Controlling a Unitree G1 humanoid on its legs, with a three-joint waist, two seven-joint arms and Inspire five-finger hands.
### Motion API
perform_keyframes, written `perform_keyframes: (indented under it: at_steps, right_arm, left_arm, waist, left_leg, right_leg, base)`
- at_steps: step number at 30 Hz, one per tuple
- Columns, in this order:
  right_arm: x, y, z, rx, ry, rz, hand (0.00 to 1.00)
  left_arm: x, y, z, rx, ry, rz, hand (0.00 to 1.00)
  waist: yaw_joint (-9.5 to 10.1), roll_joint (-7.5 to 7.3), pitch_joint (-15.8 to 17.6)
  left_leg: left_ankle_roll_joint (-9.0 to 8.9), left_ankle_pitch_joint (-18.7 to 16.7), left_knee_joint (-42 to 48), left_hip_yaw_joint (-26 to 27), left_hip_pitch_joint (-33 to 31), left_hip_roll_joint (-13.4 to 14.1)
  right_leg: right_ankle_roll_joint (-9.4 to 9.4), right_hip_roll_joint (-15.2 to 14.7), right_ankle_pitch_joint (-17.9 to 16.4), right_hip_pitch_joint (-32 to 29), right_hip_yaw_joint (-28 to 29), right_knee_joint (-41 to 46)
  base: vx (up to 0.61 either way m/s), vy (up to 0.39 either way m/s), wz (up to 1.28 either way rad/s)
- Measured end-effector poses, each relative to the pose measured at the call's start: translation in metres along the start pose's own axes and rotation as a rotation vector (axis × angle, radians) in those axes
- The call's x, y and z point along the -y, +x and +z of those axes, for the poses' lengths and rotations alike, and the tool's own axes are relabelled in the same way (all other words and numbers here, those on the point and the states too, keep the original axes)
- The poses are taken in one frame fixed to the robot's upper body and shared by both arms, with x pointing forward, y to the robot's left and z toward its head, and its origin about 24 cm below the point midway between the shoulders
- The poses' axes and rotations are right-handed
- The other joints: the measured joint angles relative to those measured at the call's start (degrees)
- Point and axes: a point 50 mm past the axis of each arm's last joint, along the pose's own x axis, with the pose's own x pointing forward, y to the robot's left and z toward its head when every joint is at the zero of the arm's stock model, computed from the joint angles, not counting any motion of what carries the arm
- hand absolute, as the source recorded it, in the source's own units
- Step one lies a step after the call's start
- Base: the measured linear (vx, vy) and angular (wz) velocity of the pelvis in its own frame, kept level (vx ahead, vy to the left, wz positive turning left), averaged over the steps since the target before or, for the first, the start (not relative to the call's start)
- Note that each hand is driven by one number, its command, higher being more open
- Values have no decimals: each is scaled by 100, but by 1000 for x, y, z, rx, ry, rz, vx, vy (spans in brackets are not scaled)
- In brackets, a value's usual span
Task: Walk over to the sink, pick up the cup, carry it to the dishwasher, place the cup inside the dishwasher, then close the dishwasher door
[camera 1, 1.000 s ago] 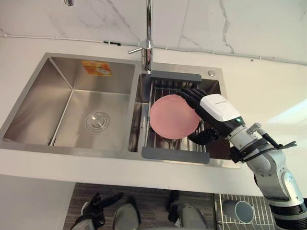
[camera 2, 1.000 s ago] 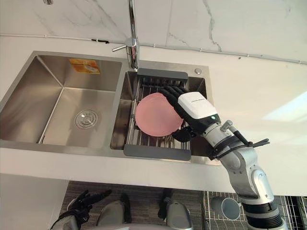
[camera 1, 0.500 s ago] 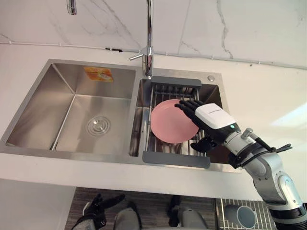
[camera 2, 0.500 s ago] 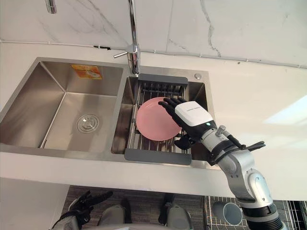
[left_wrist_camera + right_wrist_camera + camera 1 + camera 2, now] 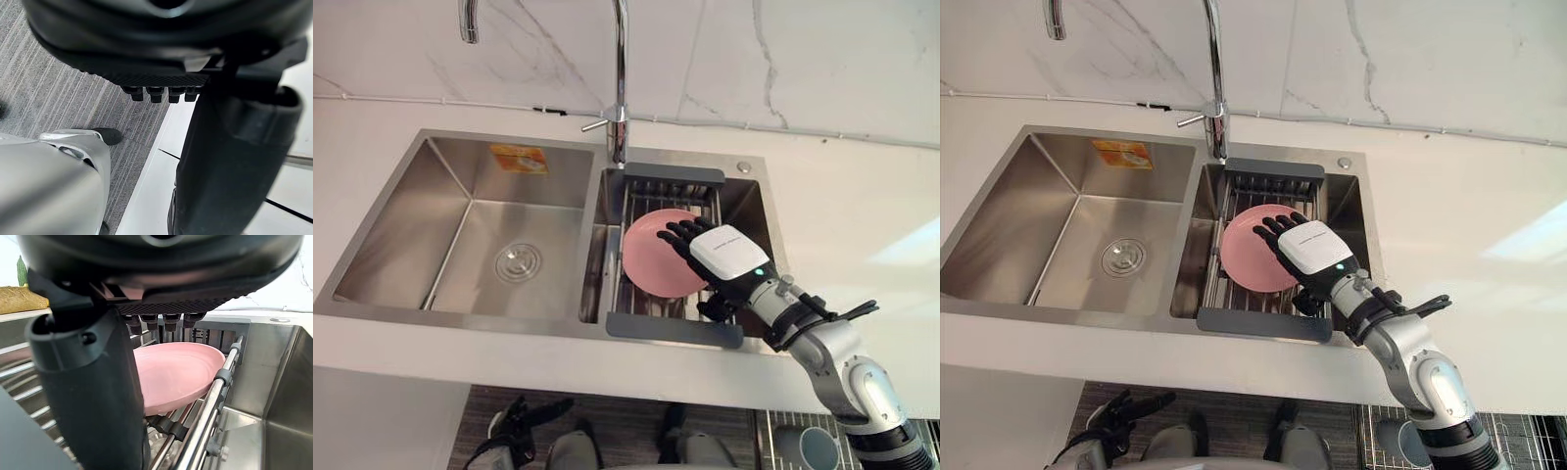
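Observation:
A round pink plate [image 5: 651, 259] lies on the grey drying rack [image 5: 672, 328] in the right basin of the steel sink [image 5: 470, 211]. My right hand [image 5: 729, 257] reaches over the plate's right side, open, with its fingers straight above the plate. In the right wrist view the plate [image 5: 176, 374] sits on the rack bars just past the thumb [image 5: 93, 382]. My left hand [image 5: 514, 423] hangs low below the counter edge, open and holding nothing. A grey-blue cup [image 5: 803, 446] stands in a wire rack at the lower right.
A tall chrome tap [image 5: 620, 78] rises behind the divider between the basins. The left basin has a drain [image 5: 517, 260] and a sticker on its back wall. White counter [image 5: 847, 196] surrounds the sink, with a marble wall behind it.
The camera has shifted. My right hand has moved down, and it now covers the plate's right side. The plate stays on the rack.

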Motion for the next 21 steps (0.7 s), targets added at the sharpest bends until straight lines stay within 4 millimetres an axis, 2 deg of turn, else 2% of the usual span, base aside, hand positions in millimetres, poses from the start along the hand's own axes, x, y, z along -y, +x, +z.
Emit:
perform_keyframes:
  at_steps: [6,7,13,16,21]
  right_arm:
    - [-12,4,0,-28,-30,33,100]
    - [-12,4,0,-29,-27,33,0]
    - [-19,7,2,-43,-48,56,0]
    - [-28,9,3,-49,-61,74,0]
    - [-23,10,3,-70,-108,-117,0]
  left_arm:
    - [5,1,-5,-21,-2,-10,100]
    - [6,1,-6,-23,-2,-12,100]
    - [9,1,-9,-37,14,-19,100]
    - [13,1,-13,-52,30,-31,100]
    - [14,1,-18,-75,29,-29,100]
  waist:
    - [50,-1,-128]
    - [52,-1,-128]
    - [72,-4,-203]
    - [99,-4,-224]
    - [105,-6,-230]
  left_leg:
    - [-4,63,-159,-16,85,-39]
    - [-6,69,-171,-26,94,-41]
    - [-4,111,-255,-74,143,-55]
    - [-5,120,-258,-86,146,-57]
    - [-3,122,-262,-87,145,-60]
  right_leg:
    - [5,0,8,64,-27,-65]
    - [5,0,8,76,-37,-70]
    - [5,21,49,176,-88,-190]
    - [-1,46,106,237,-105,-306]
    - [-9,69,156,271,-104,-398]
  base:
    - [0,0,0]
    - [-20,28,4]
    - [-16,14,4]
    - [-5,11,1]
    - [-10,38,0]
